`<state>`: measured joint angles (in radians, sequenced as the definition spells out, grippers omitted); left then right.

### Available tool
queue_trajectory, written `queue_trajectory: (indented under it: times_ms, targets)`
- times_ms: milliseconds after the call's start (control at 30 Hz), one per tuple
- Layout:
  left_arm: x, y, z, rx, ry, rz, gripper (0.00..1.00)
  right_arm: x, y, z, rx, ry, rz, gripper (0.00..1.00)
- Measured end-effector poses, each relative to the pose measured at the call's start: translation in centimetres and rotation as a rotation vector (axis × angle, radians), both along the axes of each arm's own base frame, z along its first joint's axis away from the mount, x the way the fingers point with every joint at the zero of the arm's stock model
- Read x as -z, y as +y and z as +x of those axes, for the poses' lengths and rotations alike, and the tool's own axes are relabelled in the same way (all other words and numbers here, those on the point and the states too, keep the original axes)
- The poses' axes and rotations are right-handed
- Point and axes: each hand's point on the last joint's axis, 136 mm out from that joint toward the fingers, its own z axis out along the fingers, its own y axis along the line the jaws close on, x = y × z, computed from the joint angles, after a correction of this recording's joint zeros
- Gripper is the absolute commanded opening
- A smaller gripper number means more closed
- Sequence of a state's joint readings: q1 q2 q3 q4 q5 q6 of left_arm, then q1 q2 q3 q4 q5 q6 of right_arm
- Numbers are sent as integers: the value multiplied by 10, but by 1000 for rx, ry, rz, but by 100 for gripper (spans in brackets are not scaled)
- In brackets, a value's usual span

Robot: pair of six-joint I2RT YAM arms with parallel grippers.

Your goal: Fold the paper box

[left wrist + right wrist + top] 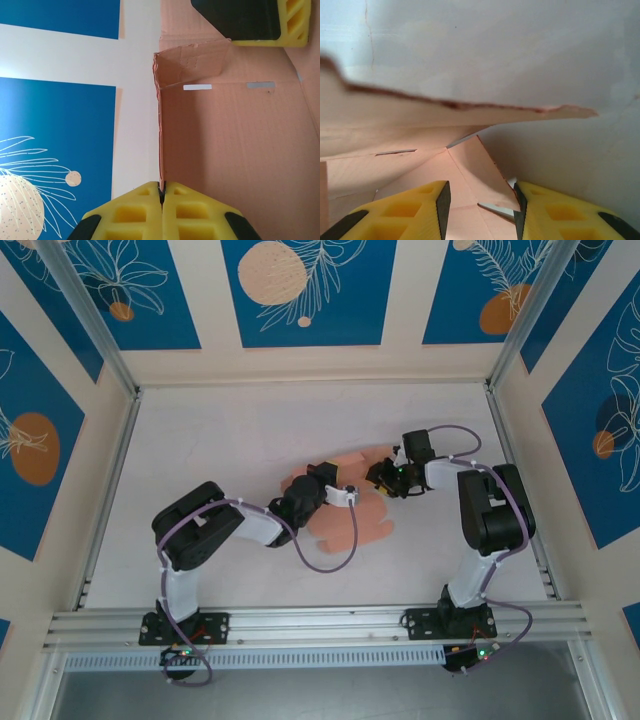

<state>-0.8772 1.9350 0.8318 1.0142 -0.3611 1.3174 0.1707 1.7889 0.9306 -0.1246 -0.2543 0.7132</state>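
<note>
Your white table (200, 430) takes up the middle of the top view, walled in by blue and cream patterned panels (300, 290); the two arms reach inward from the near edge and meet just right of the table's centre.

The paper box (365, 523) lies there as a salmon-pink sheet, mostly flat, partly hidden under both wrists; in the left wrist view the paper box (235, 150) shows one side flap standing upright along its left edge, with a short end flap folded across at the far corner; in the right wrist view the paper box (465, 175) has one blurred flap lifted across the frame, above the flatter panels.

Your left gripper (335, 490) sits on the sheet's middle; close up, the left gripper (161, 196) is closed tight, pinching the near end of the upright flap's edge.

Your right gripper (385, 478) is at the sheet's far right edge; close up, the right gripper (481, 205) has its jaws partly apart, pink card lying in the gap, nothing clamped.
</note>
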Motion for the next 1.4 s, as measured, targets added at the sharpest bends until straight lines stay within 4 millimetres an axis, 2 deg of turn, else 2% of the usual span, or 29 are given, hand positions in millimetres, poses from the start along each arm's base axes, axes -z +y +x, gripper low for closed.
queue_trajectory:
  times_ms: [100,367,600,800,1067,1267,1333,1400]
  targets:
    - [0,0,0,-1,1,-2,0,-2,0,1,1,-6,-3,38]
    - [2,1,1,-8,1,0,0,-22,4,10,-11,-90,4,38]
    - [5,2,2,-15,5,7,0,-32,22,11,-57,-135,40,34]
    - [4,4,3,-30,2,-3,0,-46,33,10,-67,-173,76,25]
    - [8,5,4,-40,4,2,0,-44,37,7,-56,-158,90,23]
    - [9,4,5,-40,-9,-1,0,-46,30,4,-43,-139,88,22]
    - [10,4,5,-39,-14,3,0,-55,21,2,-27,-143,84,22]
    - [10,4,5,-36,-25,10,0,-74,5,4,3,-176,82,22]
